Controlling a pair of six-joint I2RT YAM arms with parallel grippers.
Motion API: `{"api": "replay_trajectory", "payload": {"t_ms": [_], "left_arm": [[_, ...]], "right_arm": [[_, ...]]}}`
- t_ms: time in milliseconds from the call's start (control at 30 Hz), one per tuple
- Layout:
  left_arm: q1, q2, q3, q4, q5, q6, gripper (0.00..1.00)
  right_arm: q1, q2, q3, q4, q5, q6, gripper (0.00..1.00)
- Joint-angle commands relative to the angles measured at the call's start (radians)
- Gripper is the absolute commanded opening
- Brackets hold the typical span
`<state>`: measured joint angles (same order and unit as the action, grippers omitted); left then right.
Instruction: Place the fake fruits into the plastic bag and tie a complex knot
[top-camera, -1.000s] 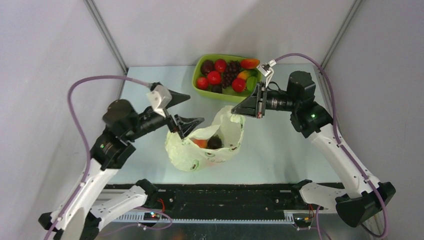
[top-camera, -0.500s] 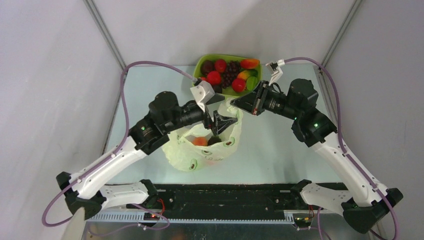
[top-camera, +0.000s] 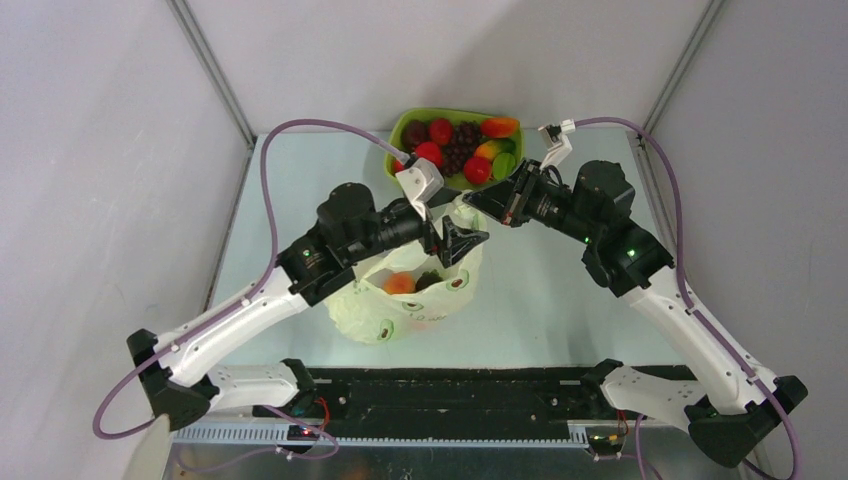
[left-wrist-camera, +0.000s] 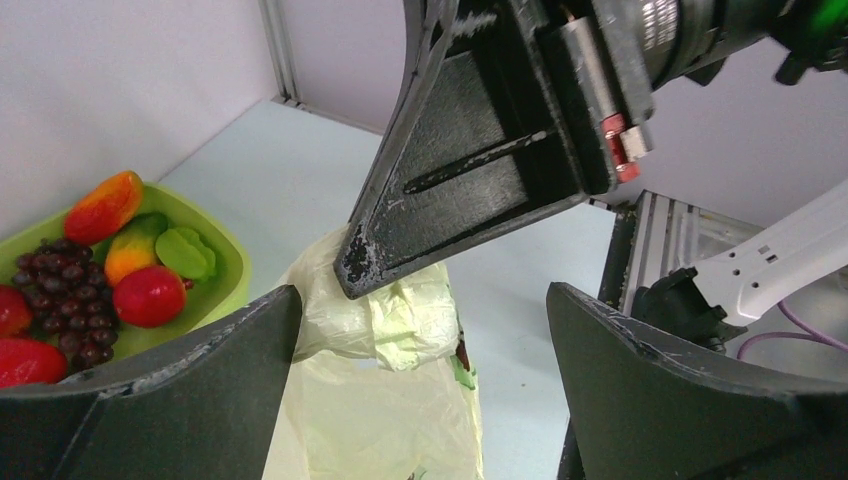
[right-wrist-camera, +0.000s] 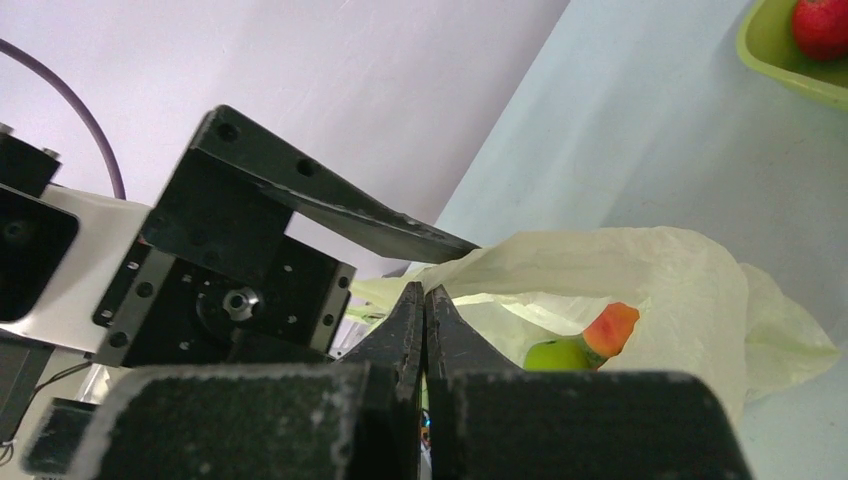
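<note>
Left wrist view: my wide-open left gripper (left-wrist-camera: 420, 295) faced the raised rim of the plastic bag (left-wrist-camera: 380, 420), dead ahead, which my right gripper (left-wrist-camera: 350, 270) held pinched

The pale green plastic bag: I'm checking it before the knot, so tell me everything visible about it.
The thin, crinkly, translucent pale yellow-green plastic bag sits slumped on the table, mouth open upward, small dark print on its side. An orange-pink fruit and a dark fruit lie inside. The shut right gripper pinches its far rim upward; the open left gripper straddles that raised edge.
</note>
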<state>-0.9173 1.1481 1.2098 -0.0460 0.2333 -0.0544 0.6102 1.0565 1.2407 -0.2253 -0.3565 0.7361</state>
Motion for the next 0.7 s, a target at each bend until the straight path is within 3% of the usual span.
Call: {"api": "replay_trajectory", "payload": {"t_ms": [0,167,233,400,567,600,667], "left_arm": [[-0.016,0.033,-0.002,0.028,-0.058,-0.024,0.99],[-0.035,0.069,0.011,0.012,-0.120,-0.015,0.98],[-0.039,0.086,0.014,0.004,-0.131,-0.012,0.89],[-0.045,0.104,0.024,-0.021,-0.161,-0.007,0.47],[-0.047,0.102,0.022,-0.037,-0.182,0.001,0.16],[-0.047,0.100,0.020,-0.040,-0.185,0.004,0.07],[-0.047,0.094,0.015,-0.045,-0.188,0.007,0.01]], "right_arm": [[0.011,-0.026,0.004,0.025,0.058,0.017,0.00],[0.014,-0.025,0.003,0.023,0.065,0.020,0.00],[0.013,-0.024,0.004,0.018,0.069,0.018,0.00],[0.012,-0.029,-0.006,0.023,0.070,0.009,0.00],[0.002,-0.032,-0.017,0.025,0.055,-0.009,0.01],[-0.001,-0.034,-0.017,0.019,0.053,-0.015,0.10],[-0.014,-0.042,-0.017,0.009,0.041,-0.037,0.23]]}}
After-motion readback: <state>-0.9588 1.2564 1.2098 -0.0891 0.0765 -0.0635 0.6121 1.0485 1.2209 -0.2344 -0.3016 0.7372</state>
